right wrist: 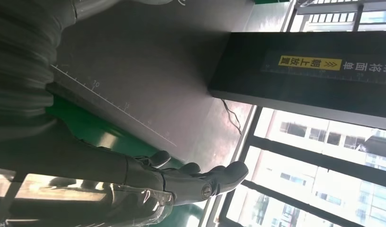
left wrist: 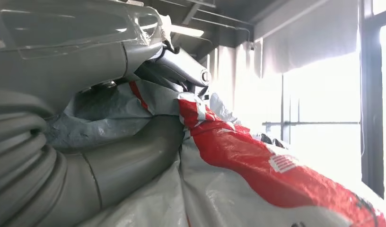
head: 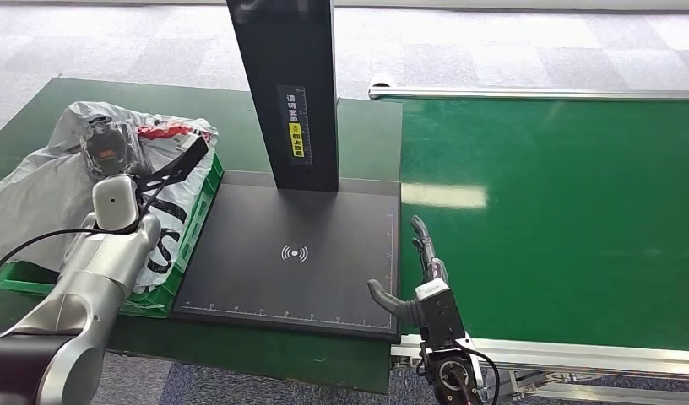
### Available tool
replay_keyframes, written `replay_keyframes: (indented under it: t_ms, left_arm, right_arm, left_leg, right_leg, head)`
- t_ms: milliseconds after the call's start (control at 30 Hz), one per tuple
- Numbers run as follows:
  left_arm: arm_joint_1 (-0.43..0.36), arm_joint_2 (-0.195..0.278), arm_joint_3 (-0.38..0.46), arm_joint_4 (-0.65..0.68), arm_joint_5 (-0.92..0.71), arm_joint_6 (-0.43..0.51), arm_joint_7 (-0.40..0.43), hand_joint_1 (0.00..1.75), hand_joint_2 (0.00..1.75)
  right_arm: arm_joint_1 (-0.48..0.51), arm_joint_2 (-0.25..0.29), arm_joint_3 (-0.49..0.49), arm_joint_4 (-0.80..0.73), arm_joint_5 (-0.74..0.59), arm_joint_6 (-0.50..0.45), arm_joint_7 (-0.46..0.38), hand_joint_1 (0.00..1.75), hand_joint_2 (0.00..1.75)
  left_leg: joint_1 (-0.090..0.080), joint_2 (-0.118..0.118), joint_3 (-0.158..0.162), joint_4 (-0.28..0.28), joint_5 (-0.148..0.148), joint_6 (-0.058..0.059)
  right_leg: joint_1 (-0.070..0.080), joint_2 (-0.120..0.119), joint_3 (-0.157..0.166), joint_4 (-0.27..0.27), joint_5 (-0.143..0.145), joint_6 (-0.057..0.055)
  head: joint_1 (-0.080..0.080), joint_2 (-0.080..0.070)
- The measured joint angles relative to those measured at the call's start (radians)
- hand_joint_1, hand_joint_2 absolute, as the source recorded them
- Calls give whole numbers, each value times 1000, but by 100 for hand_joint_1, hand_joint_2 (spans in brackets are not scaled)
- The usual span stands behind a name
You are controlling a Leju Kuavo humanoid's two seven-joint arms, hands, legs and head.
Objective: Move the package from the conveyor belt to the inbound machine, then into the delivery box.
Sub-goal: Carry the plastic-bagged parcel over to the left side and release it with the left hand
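Observation:
The package [head: 46, 190], a grey plastic bag with red and black print, lies in the green delivery box [head: 213, 179] at the left. My left hand [head: 111, 150] is on top of it. In the left wrist view the thumb [left wrist: 134, 161] and a finger [left wrist: 181, 66] pinch the bag's crumpled grey and red film [left wrist: 248, 156] between them. My right hand [head: 419, 266] hangs open at the seam between the inbound machine's black plate [head: 290, 253] and the green conveyor belt [head: 561, 211]. Its fingers [right wrist: 200, 182] are stretched out with nothing in them.
The machine's black column [head: 290, 93] rises at the back of the plate, between the box and the belt. The belt's metal rails [head: 535, 93] run along its far and near edges. Grey carpet floor [head: 527, 38] lies beyond the table.

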Motion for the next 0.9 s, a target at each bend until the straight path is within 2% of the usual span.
replay_keyframes:
  t_ms: [67,100,233,333,467,533,600,733,800,900]
  left_arm:
    - [0,6,-22,38,3,-32,6,39,175]
    - [1,8,-28,53,14,-51,-6,3,175]
    - [3,9,17,94,197,-135,-161,0,175]
    - [3,10,83,105,303,-151,-253,0,175]
    - [3,11,181,109,433,-77,-381,0,175]
    - [2,11,238,102,527,-29,-490,0,175]
    - [2,7,296,82,646,8,-632,0,175]
    - [8,-18,388,-27,934,62,-874,0,175]
    - [24,-36,402,-119,1076,90,-936,0,175]
    - [67,-62,393,-275,1257,111,-974,0,175]
  right_arm:
    - [0,-1,4,0,-3,0,0,0,175]
    - [0,-1,4,0,-5,0,0,0,175]
    - [1,-4,5,0,-17,-1,-3,0,175]
    - [2,-6,4,0,-30,-1,-10,0,175]
    - [6,-6,4,0,-32,1,-11,0,175]
    - [9,-6,4,0,-32,1,-11,0,175]
    - [11,-6,5,0,-32,1,-11,0,175]
    - [11,-6,4,0,-32,-8,-16,0,175]
    - [11,-5,4,0,-32,-15,-21,0,175]
    - [9,-3,4,0,-32,-21,-23,0,175]
  left_leg:
    - [0,0,0,0,0,0]
    - [0,0,0,0,0,0]
    - [0,0,0,0,0,0]
    - [0,0,0,0,0,0]
    - [0,0,0,0,0,0]
    - [0,0,0,0,0,0]
    - [0,0,0,0,0,0]
    - [0,0,0,0,0,0]
    - [0,0,0,0,0,0]
    - [0,0,0,0,0,0]
  right_leg:
    - [0,0,0,0,0,0]
    - [0,0,0,0,0,0]
    - [0,0,0,0,0,0]
    - [0,0,0,0,0,0]
    - [0,0,0,0,0,0]
    - [0,0,0,0,0,0]
    - [0,0,0,0,0,0]
    - [0,0,0,0,0,0]
    - [0,0,0,0,0,0]
    - [0,0,0,0,0,0]
  head:
    - [0,0]
    - [0,0]
    - [0,0]
    - [0,0]
    - [0,0]
    - [0,0]
    - [0,0]
    - [0,0]
    - [0,0]
    - [0,0]
